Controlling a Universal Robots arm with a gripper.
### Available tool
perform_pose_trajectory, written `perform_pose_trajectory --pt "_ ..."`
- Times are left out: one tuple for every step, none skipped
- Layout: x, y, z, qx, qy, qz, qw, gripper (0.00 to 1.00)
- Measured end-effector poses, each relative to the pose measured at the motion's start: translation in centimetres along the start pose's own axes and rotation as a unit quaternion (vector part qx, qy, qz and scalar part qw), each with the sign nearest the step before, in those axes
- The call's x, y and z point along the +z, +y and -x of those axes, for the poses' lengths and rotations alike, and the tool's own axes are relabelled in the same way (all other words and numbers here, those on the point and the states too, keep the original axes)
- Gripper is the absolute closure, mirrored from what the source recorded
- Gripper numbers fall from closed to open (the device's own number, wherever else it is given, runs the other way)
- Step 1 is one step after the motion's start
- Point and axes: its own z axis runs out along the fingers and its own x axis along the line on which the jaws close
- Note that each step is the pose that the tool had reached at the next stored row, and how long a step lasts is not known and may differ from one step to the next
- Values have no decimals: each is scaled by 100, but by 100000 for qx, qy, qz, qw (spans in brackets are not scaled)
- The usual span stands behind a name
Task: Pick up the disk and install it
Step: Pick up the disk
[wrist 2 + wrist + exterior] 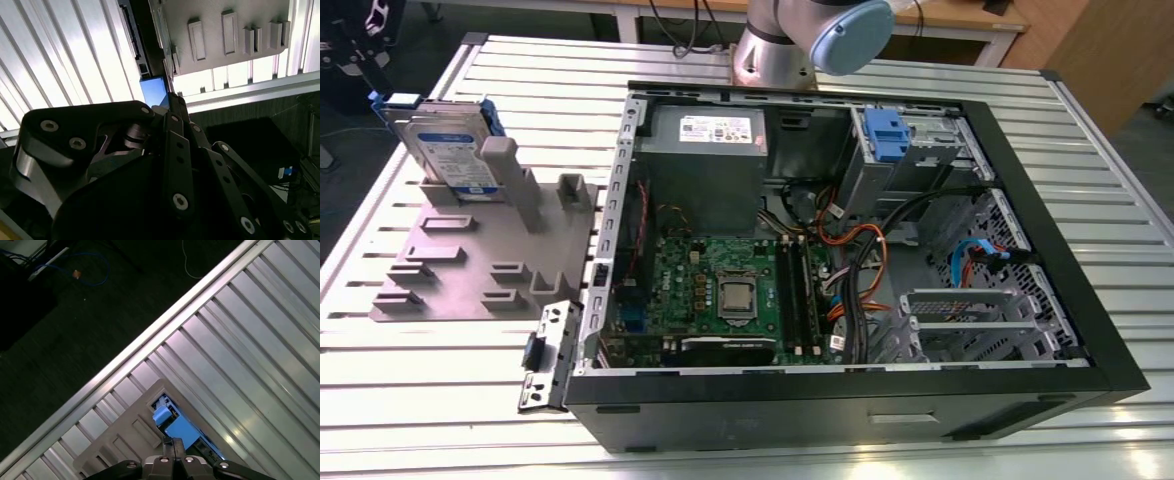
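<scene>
The disk (447, 150) stands upright on its edge in a grey slotted holder (467, 270) at the exterior view's left, its white and blue label facing out and a blue bracket on its top edge. My gripper (354, 60) hangs dark above and just beyond the disk, apart from it. In both wrist views the fingers (172, 445) are pressed together with nothing between them. Just past the fingertips (173, 102) lie the disk's blue face (154, 90) and blue bracket (162, 416).
An open black computer case (854, 385) lies on the ribbed metal table (1067, 150), showing the motherboard, cables and a grey power supply (707, 130). A blue bracket (887, 135) sits in the far drive bay. A metal cage (967, 320) is nearer. The table edge and dark floor (75, 330) are beside the holder.
</scene>
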Motion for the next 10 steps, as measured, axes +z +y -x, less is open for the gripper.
perform_pose_trajectory --pt "0 0 0 -762 35 15 99997 89" --pt "1 0 0 -1545 69 33 99988 89" --pt "1 0 0 -2386 109 52 99971 89" --pt "2 0 0 -3229 145 70 99948 89" --pt "3 0 0 -4088 183 89 99916 89" --pt "3 0 0 -4983 225 112 99875 89" --pt "5 -1 0 -5872 261 130 99827 89" --pt "5 -1 0 -6829 305 149 99766 89" --pt "6 -1 0 -7725 344 169 99700 89" --pt "7 -1 0 -8597 386 190 99629 89"
